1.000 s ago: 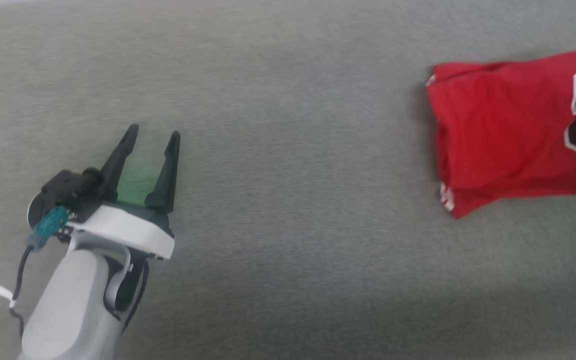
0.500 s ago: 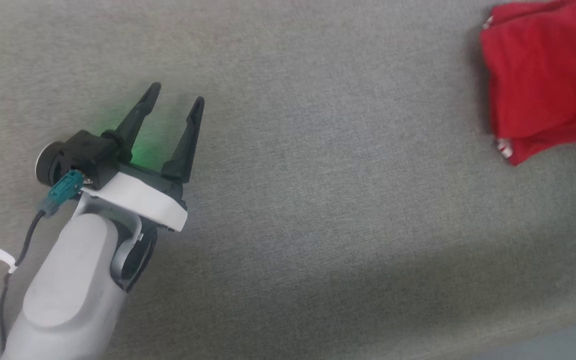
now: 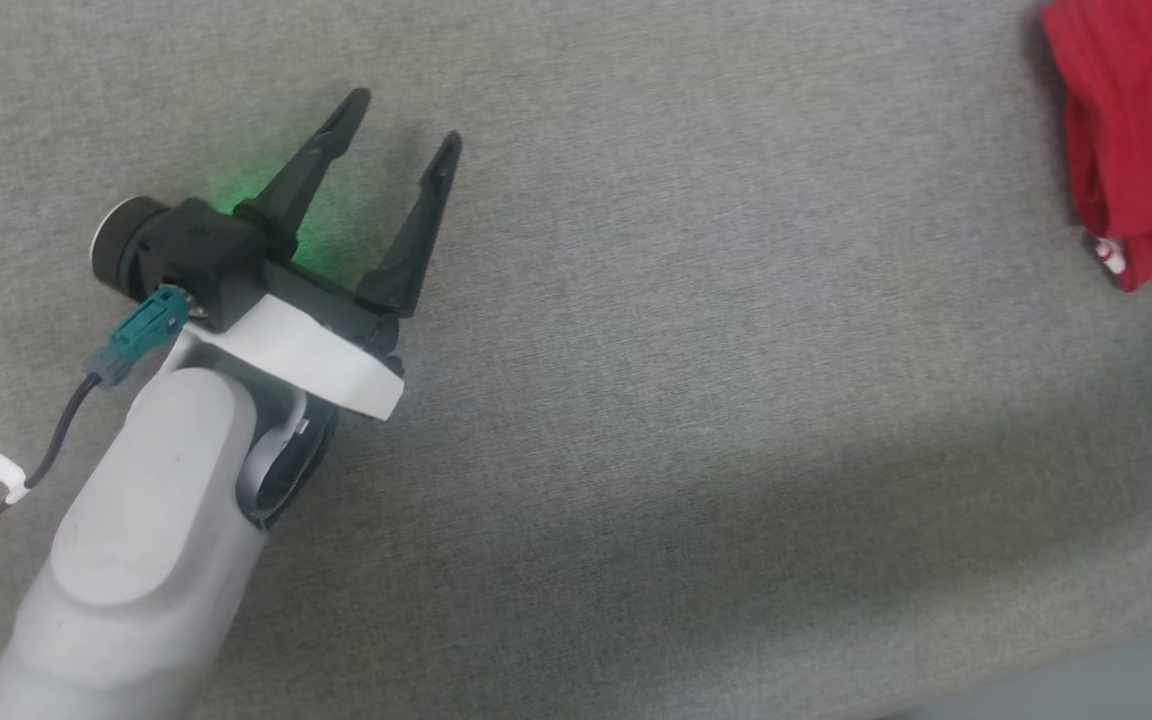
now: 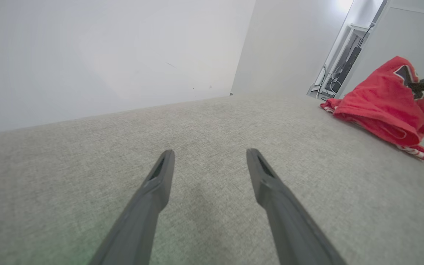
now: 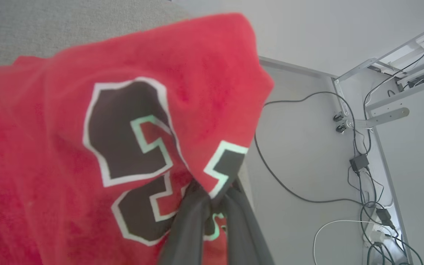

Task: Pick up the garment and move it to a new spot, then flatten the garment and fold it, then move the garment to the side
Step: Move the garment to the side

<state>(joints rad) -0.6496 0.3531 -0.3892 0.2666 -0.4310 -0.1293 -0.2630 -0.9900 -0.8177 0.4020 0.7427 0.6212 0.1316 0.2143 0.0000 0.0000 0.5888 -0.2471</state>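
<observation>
My right hand [image 5: 215, 193] is pinched tight on the red shirt [image 5: 204, 73] at its lettering. My left hand [image 3: 406, 118] hangs wide open over the grey counter [image 3: 696, 380], well apart from the shirt.

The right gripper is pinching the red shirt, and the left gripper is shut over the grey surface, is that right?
Not quite. The left gripper is open, its jaws standing wide apart over the grey surface, as the left wrist view shows. The right gripper is indeed pinching the red shirt.
</observation>
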